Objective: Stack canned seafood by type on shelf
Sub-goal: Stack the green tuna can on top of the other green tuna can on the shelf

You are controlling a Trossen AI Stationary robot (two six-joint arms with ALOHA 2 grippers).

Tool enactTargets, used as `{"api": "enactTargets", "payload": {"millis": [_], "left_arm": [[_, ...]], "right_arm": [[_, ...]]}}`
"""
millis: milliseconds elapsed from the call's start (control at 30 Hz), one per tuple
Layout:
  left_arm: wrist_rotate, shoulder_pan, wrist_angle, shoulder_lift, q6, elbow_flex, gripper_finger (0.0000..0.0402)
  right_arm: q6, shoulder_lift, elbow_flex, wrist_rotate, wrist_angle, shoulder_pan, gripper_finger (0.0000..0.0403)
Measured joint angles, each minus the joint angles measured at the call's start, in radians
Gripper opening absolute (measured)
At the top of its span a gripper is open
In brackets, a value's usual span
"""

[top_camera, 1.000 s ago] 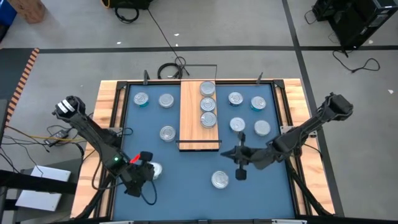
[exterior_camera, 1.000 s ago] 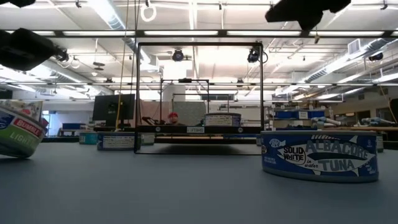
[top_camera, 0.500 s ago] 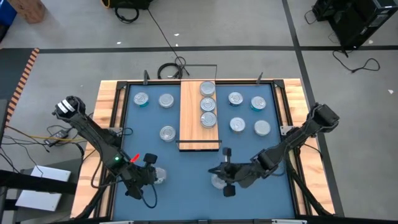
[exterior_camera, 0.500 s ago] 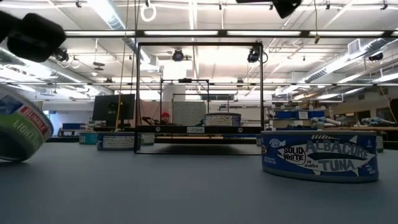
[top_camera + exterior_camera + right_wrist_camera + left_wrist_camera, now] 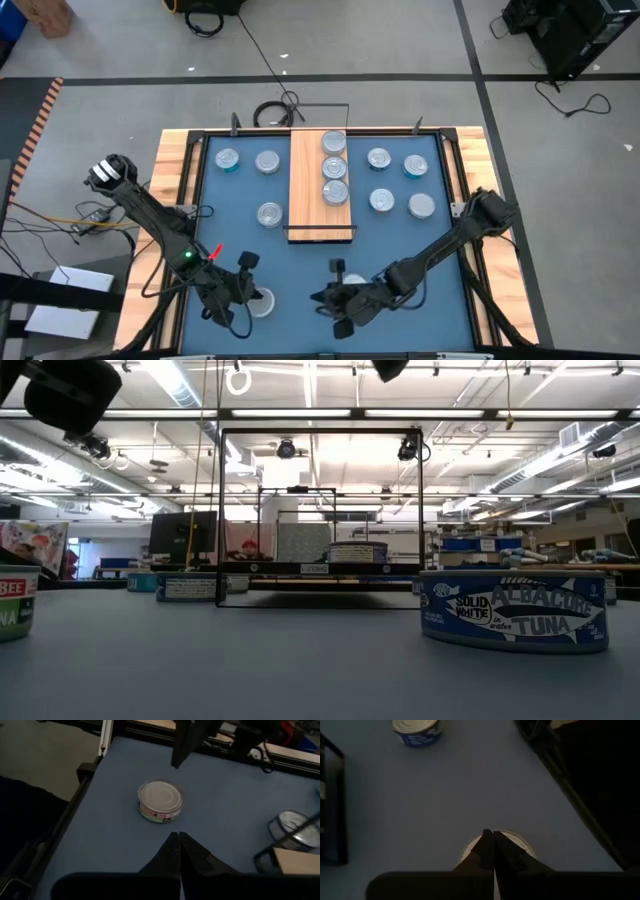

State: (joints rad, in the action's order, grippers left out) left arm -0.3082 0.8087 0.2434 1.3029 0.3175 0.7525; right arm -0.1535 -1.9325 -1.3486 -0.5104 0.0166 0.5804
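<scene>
A short tin with a red and green label (image 5: 160, 800) stands upright on its base on the blue table near the front edge (image 5: 262, 301), and shows at the left in the low view (image 5: 14, 610). My left gripper (image 5: 249, 291) is shut and hovers just above this tin (image 5: 498, 842), clear of it. My right gripper (image 5: 178, 838) is also shut; it hangs a little to the tin's right (image 5: 320, 296) and points at it. A blue-sided tuna tin (image 5: 515, 608) stands under my right arm. The shelf (image 5: 310, 205) carries three tins in a row (image 5: 334, 168).
Several more tins stand on the table: two at the far left (image 5: 247, 160), one left of the shelf (image 5: 269, 213), several to its right (image 5: 400, 182). A black frame (image 5: 320, 515) rises over the shelf. Wooden rails (image 5: 170, 200) edge the table.
The red and green tin was tilted up on its edge under my left gripper; it has dropped flat onto its base, a little nearer the front edge. My left gripper tipped upward off it. My right gripper swept toward the table's left and near edge, sinking slightly.
</scene>
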Motion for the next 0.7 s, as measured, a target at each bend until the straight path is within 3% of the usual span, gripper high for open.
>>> {"api": "enactTargets", "payload": {"millis": [233, 500, 700], "left_arm": [[0.016, 0.096, -0.069, 0.074, -0.032, 0.0, 0.0054], [-0.12, 0.203, -0.093, 0.222, -0.088, 0.0, 0.0144], [-0.193, 0.241, -0.059, 0.31, -0.158, 0.014, 0.0169]], "right_arm": [[-0.022, -0.075, -0.059, -0.013, -0.006, 0.009, 0.0017], [-0.029, -0.08, -0.06, -0.11, -0.013, 0.031, 0.0014], [-0.035, -0.08, -0.06, -0.125, -0.024, 0.033, 0.0013]]}}
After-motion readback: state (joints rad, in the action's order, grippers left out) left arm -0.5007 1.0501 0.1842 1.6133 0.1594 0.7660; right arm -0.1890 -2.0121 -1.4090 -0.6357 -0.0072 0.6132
